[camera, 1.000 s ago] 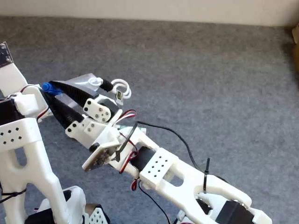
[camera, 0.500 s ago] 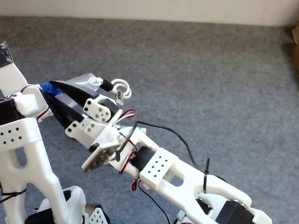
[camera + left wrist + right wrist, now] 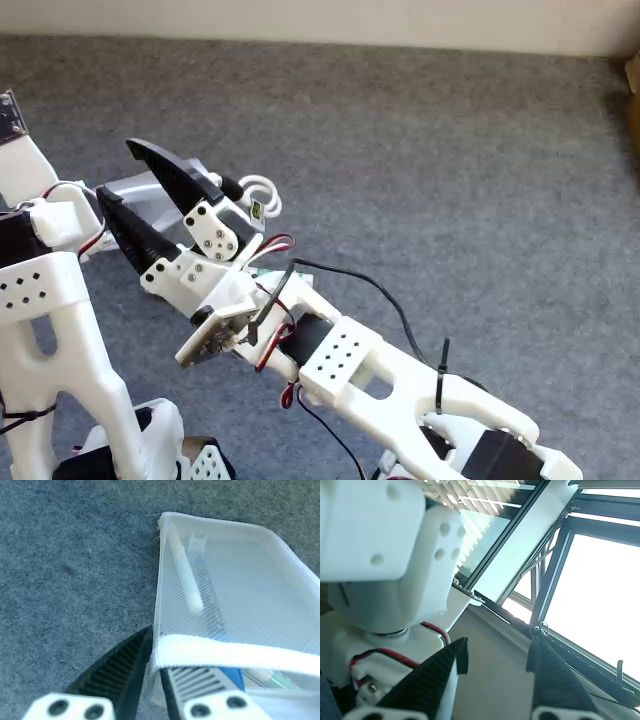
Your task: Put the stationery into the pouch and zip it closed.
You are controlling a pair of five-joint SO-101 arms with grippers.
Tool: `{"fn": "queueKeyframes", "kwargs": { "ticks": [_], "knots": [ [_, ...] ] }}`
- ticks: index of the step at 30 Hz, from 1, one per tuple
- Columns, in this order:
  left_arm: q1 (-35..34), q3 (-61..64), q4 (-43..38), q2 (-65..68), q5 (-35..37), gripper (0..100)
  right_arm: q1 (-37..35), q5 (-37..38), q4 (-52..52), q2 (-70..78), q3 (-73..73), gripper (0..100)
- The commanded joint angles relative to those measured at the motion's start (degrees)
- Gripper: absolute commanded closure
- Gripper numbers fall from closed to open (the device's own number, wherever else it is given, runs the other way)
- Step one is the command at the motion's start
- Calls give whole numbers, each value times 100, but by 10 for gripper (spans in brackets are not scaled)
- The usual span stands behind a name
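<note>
Pinching pouch (image 3: 240, 575) rim w/ my L hand (image 3: 156, 652), white pen (image 3: 182, 570) inside; R hand (image 3: 116, 171) half open near it.

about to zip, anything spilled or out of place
Nothing stands out. The left gripper pinches the rim of the pouch, with a white pen inside it.

Setting: indoor workroom, office or lab type. Evidence: desk (image 3: 480, 150) surfaced in grey carpet-like felt; pale wall (image 3: 350, 18) along its far edge; tall windows (image 3: 600, 595) in dark metal frames (image 3: 554, 570); slatted blinds (image 3: 470, 492); strong daylight outside.
</note>
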Motion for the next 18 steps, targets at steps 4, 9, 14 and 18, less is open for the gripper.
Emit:
{"fn": "queueKeyframes", "kwargs": {
  "ticks": [4,9,14,18],
  "knots": [
    [-92,-4,-105,-163,35,995,-259,88,-92,-312,-57,818],
    [-92,-4,-105,-163,35,995,-356,79,901,-1059,22,818],
    [-92,-22,-105,-163,44,995,-347,-114,2457,-1815,4,818],
    [-75,-66,-88,-163,44,995,-312,-782,3073,-2211,-189,818]
  ]
}}
